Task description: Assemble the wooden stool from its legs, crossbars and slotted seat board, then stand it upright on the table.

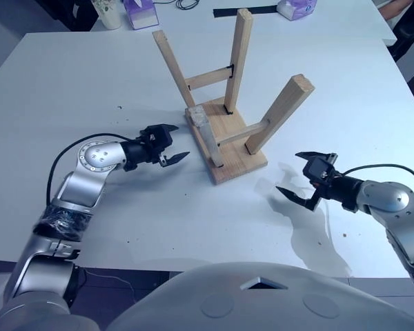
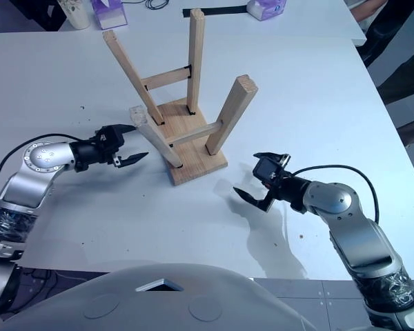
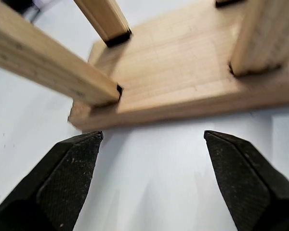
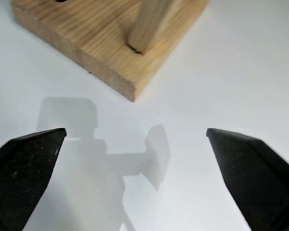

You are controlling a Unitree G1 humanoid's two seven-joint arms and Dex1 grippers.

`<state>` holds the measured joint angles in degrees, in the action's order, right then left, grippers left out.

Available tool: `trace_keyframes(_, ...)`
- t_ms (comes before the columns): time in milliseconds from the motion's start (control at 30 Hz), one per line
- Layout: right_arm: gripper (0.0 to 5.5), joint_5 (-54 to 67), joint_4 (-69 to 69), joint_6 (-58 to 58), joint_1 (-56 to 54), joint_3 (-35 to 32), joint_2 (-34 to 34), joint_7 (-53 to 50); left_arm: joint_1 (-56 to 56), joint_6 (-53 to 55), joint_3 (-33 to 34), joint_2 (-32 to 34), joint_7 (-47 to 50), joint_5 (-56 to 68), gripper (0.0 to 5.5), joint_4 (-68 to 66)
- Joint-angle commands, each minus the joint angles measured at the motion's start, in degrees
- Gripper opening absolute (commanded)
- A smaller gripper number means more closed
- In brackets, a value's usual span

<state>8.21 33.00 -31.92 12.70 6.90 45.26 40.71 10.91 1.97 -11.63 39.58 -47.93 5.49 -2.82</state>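
Stool point(image 1: 228, 131) looks assembled but sits upside down at frame centre, seat board point(image 1: 252, 160) flat on the table point(image 1: 90, 76), left gripper point(image 1: 179, 143) and right gripper point(image 1: 290, 172) spread empty either side, so only flipping upright remains.

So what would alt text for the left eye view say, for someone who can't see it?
A wooden stool stands upside down on a white table, seat board flat, four legs pointing up. The robot's open left hand and open right hand flank it, neither touching it.
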Motion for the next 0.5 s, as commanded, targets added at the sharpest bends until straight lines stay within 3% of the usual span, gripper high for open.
trace_keyframes(33,5.4,-1.91,-0.64,-0.46,-0.9,3.41,-1.01,-0.67,1.27,-5.34,-2.06,-1.82,0.44,-4.31,3.91,-5.2)
trace_keyframes(233,5.4,-4.43,-4.91,-0.1,-4.07,7.77,-4.32,-2.24,2.38,-9.76,-7.08,-7.02,-0.31,-7.91,3.91,-4.5)
trace_keyframes(500,5.4,-6.03,-8.83,0.79,-5.45,8.06,-5.46,-3.49,3.27,-11.48,-10.31,-8.86,-2.54,-10.43,3.91,-3.56)
